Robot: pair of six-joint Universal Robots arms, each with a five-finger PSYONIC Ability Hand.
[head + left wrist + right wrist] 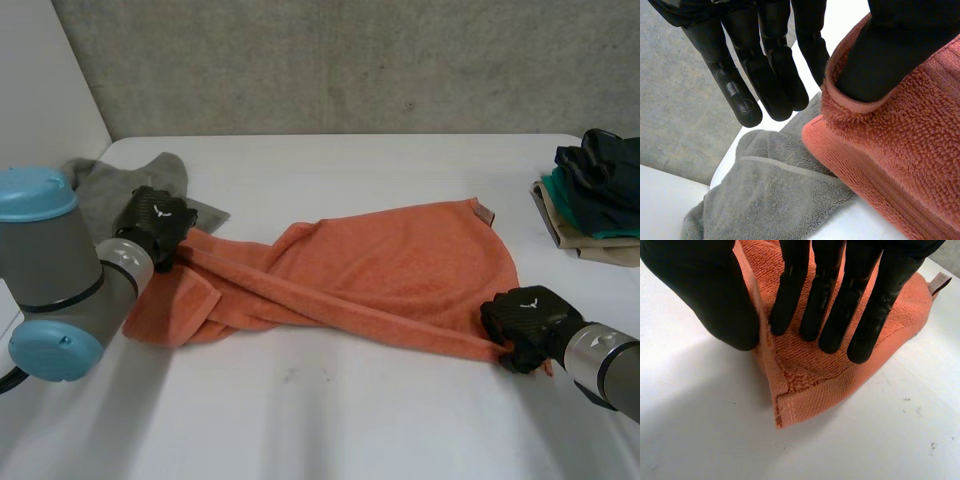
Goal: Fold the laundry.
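Note:
An orange towel [400,265] lies crumpled and stretched across the middle of the table between my two hands. My left hand [158,222] is at the towel's far left corner. In the left wrist view the towel's hem [860,107] wraps over the thumb [900,50], and the straight fingers [765,75] stand beside it. My right hand [525,322] is at the near right corner. There the edge of the towel [810,380] rises between the thumb [705,295] and the straight fingers [840,300], which pinch it.
A grey towel [130,185] lies bunched at the table's far left, just beyond my left hand and partly under the orange one [770,195]. A stack of folded clothes [595,195] sits at the right edge. A concrete wall stands behind the table.

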